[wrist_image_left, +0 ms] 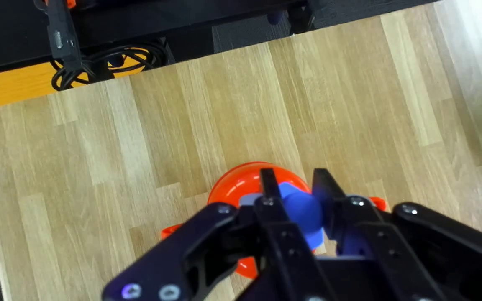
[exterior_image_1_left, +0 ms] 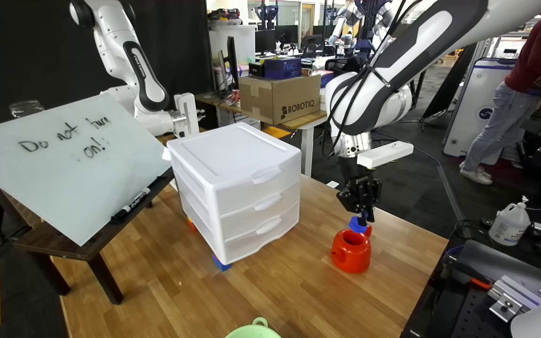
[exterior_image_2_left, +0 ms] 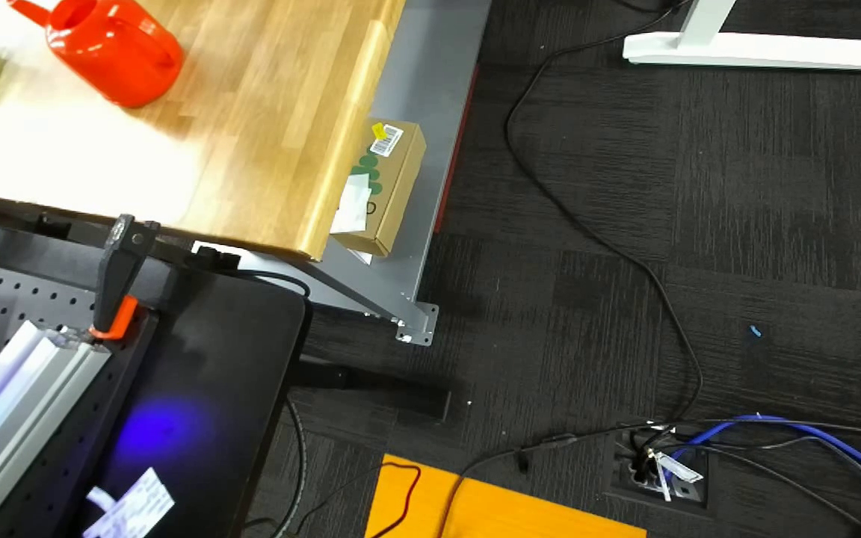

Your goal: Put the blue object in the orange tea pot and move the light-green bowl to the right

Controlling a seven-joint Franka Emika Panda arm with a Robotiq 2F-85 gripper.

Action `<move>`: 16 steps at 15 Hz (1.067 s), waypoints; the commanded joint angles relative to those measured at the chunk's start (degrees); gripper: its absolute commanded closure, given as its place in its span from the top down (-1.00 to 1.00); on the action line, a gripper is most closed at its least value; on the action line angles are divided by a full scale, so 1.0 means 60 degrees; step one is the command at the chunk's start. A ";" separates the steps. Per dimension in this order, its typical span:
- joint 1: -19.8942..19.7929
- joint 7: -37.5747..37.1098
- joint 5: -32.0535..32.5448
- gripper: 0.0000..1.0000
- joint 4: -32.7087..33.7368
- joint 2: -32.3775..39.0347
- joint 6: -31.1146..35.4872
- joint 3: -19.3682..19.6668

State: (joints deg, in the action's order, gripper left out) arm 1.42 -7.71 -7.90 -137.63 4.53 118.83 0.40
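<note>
Checked for progress: judged late in the first of two steps, with the second outstanding. Noted the gripper [wrist_image_left: 294,174] narrow, with jaws close together on the blue object [exterior_image_1_left: 357,226], apparently gripped. Visible in the wrist view across part of the orange tea pot [exterior_image_1_left: 354,259], and in an exterior view just beyond the mouth — not inside. Not possible to tell from these angles about contact with the rim or alignment over the opening.

Located the pot upright on the desk [exterior_image_1_left: 294,281], set in from the corner alongside the black bench [exterior_image_2_left: 206,359] and apart from both edges meeting there. Observed no blue within the mouth, hence a verdict of not yet delivered.

Found the light-green bowl [exterior_image_1_left: 254,332] farther along the desk, more distant from that corner than the pot, cut off at the margin in both exterior views and well apart from the gripper. Lacking a marked target for "right", impossible to certify as moved; to be carried as an open item.

Remaining, by estimate: align over the mouth, lower a little, release, rise without dragging the pot, then proceed to the bowl and shift it rightward. Worth guarding against — a snag on the rim, a tipped pot, or a drop onto the desk between pot and nearest edge.
</note>
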 commanded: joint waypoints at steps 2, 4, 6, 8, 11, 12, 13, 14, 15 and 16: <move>-0.0051 -0.0002 0.0006 -0.48 0.0013 0.0003 -0.0016 -0.0048; -0.0078 0.0135 -0.0063 -0.87 0.0100 0.0068 -0.0029 -0.0037; -0.0149 0.0326 -0.0181 -0.87 0.0337 0.0257 -0.0023 0.0010; -0.0213 0.0323 -0.0199 -0.87 0.0538 0.0435 -0.0045 0.0066; -0.0334 0.0441 -0.0241 -0.87 0.0740 0.0833 -0.0053 0.0175; -0.0377 0.0522 -0.0263 -0.87 0.0789 0.1011 -0.0059 0.0191; -0.0409 0.0641 -0.0318 -0.87 0.0805 0.1211 -0.0053 0.0184; -0.0432 0.0707 -0.0321 -0.87 0.0828 0.1400 -0.0056 0.0172; -0.0433 0.0769 -0.0336 -0.87 0.0829 0.1575 -0.0053 0.0144; -0.0420 0.0789 -0.0312 -0.87 0.0849 0.1743 -0.0061 0.0129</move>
State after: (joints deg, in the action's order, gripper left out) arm -0.48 -4.81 -8.46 -133.98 12.40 119.07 1.73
